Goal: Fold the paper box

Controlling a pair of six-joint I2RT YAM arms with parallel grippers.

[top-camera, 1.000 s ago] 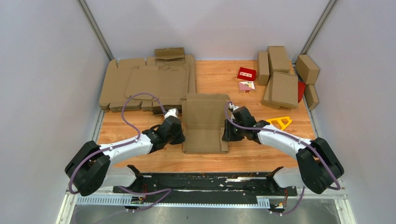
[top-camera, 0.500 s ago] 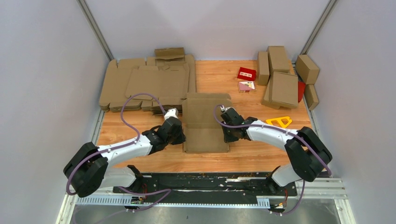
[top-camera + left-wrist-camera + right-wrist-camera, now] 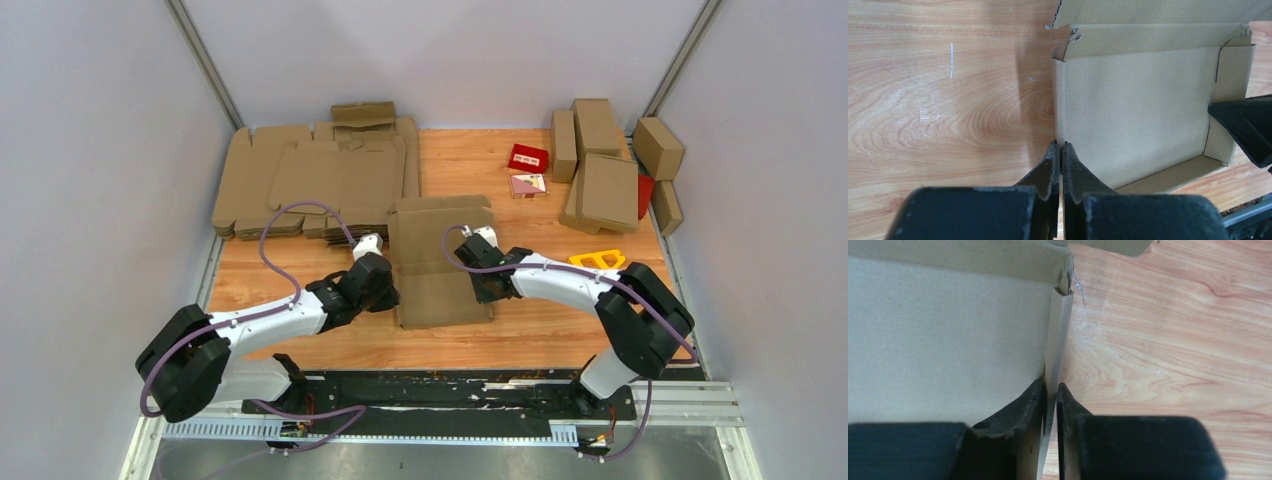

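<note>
The paper box (image 3: 440, 265) lies at the table's middle as a shallow brown cardboard tray, with its lid panel flat toward the back. My left gripper (image 3: 395, 297) is shut on the box's upright left side wall; in the left wrist view the fingers (image 3: 1058, 145) pinch that wall beside the box floor (image 3: 1133, 110). My right gripper (image 3: 482, 290) is slightly open around the upright right side wall; in the right wrist view the fingers (image 3: 1050, 386) straddle the thin wall (image 3: 1059, 325). The right gripper's finger also shows at the edge of the left wrist view (image 3: 1245, 125).
A thick pile of flat brown blanks (image 3: 320, 175) lies at the back left. Several folded brown boxes (image 3: 605, 180) stand at the back right. A small red carton (image 3: 528, 157), a pink card (image 3: 528, 185) and a yellow tool (image 3: 598, 262) lie right of the box.
My right gripper has turned, staying nearly in place at the right side wall; the box looks about as wide as before. The left gripper has stayed on the left wall.
</note>
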